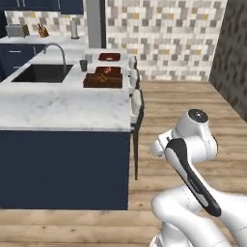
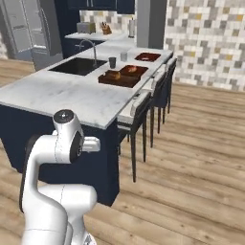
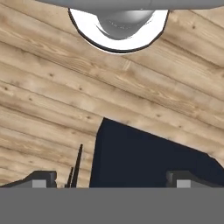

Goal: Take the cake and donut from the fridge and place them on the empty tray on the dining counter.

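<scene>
Hand view – hand (image 3: 109,179) spread wide, empty, over floor – dining counter (image 3: 144,162) base just beyond

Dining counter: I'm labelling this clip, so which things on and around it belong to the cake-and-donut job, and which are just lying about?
Job:
fridge, doors shut
dining counter
far tray, seemingly empty

Lying about:
nearer trays holding food
sink
faucet
dark cup
stools
toaster
</scene>
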Available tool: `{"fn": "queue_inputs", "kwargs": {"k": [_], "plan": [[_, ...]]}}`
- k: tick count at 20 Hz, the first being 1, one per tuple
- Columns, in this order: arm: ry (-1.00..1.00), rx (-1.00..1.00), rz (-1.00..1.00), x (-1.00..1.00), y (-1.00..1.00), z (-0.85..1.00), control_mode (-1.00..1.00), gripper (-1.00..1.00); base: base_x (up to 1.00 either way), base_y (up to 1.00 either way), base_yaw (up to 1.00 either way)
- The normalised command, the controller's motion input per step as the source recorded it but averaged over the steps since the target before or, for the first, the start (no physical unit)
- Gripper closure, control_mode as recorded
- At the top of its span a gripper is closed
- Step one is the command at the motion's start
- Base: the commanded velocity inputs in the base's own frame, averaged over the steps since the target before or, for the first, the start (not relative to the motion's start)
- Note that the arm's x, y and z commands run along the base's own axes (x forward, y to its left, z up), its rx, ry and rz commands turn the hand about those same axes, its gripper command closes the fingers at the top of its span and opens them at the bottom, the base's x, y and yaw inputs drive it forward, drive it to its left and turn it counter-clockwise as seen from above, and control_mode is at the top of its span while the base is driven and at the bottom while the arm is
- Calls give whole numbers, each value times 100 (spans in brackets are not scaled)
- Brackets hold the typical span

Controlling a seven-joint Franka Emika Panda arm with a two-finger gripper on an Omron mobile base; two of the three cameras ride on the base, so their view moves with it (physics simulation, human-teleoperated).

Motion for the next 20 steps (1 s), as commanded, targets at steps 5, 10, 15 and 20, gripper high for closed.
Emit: {"fn": "queue_inputs", "kwargs": {"k": [5,10,15,20], "plan": [[0,0,0,0,0,0,100,-100,-29,100,-34],[0,0,0,0,0,0,100,-100,-22,100,-27],[0,0,0,0,0,0,100,-100,-8,100,-26],[0,0,0,0,0,0,100,-100,-4,100,-23]]}}
